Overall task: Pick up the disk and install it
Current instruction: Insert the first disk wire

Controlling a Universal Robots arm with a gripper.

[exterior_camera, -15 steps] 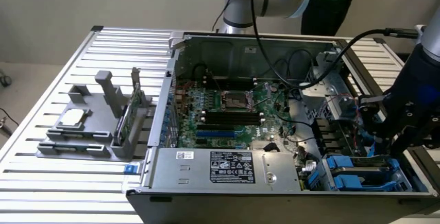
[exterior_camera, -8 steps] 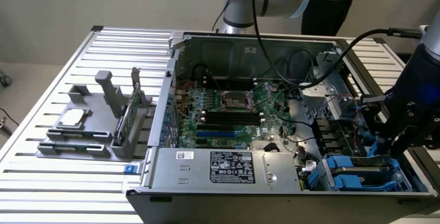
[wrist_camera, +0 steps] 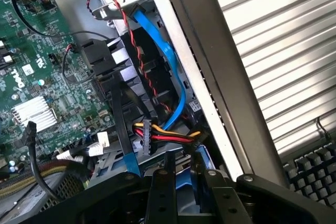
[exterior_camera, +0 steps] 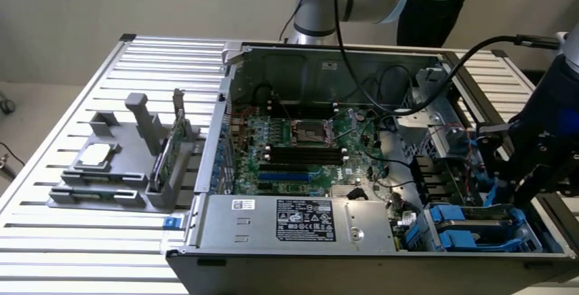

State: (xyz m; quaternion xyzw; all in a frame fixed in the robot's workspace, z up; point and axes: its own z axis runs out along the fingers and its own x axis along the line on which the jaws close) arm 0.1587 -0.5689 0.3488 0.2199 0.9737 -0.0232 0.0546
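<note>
Bright even room light, soft shadows, mild glare

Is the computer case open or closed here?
Open. The computer case lies with its upward side uncovered, and the motherboard inside is in plain sight.

Cables (wrist_camera: 163,137) and case wall (wrist_camera: 199,77) crowd the drive bay (exterior_camera: 479,230).
</note>
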